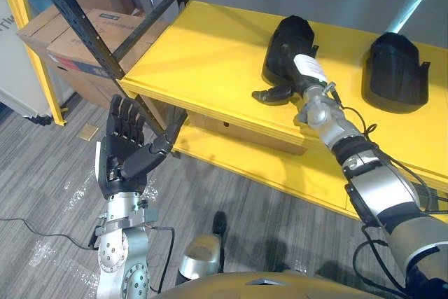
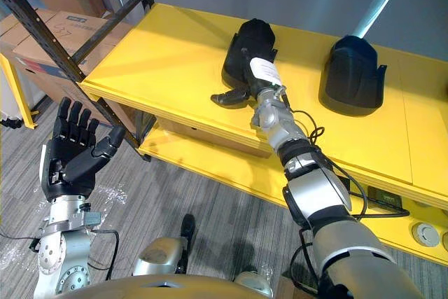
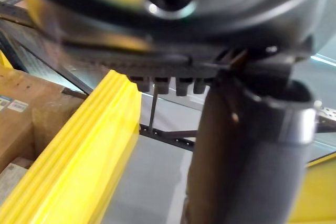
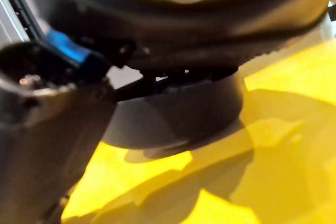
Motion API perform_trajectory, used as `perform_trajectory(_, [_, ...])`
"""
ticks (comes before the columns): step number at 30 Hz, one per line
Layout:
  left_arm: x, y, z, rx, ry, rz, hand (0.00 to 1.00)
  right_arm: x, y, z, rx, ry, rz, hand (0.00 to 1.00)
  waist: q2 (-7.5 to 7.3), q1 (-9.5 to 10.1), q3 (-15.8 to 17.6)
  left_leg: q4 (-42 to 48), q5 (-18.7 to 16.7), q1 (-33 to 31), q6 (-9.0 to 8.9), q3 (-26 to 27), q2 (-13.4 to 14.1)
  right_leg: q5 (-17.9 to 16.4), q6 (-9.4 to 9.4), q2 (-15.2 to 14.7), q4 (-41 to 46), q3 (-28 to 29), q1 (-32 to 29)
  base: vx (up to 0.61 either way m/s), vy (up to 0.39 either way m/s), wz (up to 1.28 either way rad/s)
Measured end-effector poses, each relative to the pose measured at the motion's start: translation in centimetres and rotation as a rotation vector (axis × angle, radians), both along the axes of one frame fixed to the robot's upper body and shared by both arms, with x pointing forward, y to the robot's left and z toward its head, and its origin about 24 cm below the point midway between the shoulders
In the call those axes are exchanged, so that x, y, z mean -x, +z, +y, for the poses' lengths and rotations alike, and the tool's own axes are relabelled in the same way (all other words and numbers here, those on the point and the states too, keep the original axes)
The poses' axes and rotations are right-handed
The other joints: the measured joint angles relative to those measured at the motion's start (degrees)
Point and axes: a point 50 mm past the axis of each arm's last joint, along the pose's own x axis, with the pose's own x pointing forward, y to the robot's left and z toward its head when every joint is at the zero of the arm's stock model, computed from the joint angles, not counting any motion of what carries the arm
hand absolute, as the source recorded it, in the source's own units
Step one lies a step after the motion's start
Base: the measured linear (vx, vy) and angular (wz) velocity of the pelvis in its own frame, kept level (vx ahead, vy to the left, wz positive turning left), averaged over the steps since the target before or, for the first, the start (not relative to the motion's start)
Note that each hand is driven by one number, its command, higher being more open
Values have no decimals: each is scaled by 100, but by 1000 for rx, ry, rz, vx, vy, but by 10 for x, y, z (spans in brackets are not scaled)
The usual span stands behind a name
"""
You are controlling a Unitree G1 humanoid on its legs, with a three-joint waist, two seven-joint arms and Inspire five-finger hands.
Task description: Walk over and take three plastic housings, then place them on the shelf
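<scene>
Your right hand [image 1: 274,93] is up on the yellow shelf [image 1: 210,54], laid against the near side of one black plastic housing [image 1: 274,61] that stands about mid-shelf. Its thumb sticks out sideways and lies flat on the shelf beside the housing's base rather than wrapping round it. The fingers merge with the dark shell in both eye views, so you cannot tell whether they are curled onto it or just resting straight against it. In the right wrist view the housing's rounded wall [image 4: 173,119] sits directly past the hand, with its bottom edge down on the shelf. A second black plastic housing [image 1: 394,68] stands further along the shelf towards its right end, upright and well apart from the first, with nothing touching it. Your left hand [image 1: 124,148] is held off the shelf's front left corner, over the grey floor [image 1: 56,201]. Its palm is turned towards the camera, fingers straight and spread, thumb angled out, and it holds and touches nothing. A black upright post [image 1: 84,26] rises at that same corner of the shelf, and cardboard boxes [image 1: 84,33] are stacked beyond the shelf's left end.
</scene>
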Motion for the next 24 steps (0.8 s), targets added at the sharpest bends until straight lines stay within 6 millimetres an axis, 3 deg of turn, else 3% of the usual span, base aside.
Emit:
perform_trajectory(7, [-2,-2,-7,22,-23,16,100,-4,9,-3,5,-34,-28,100,132,1,71,0,17,2,-3,-1,-3,-93,-9,-67,218,21,-89,-9,-3,0])
perform_trajectory(16, [-2,-4,-8,34,-7,33,100,-7,17,-7,7,-81,-57,100,184,1,108,3,18,-11,-3,-21,-3,-207,-15,-118,403,16,-161,-1,-4,0])
perform_trajectory(24, [-2,-4,-9,46,-16,33,100,-6,26,8,47,41,-129,100,187,-8,111,17,37,-15,20,61,5,-241,-14,-142,467,106,-245,-4,-30,-5])
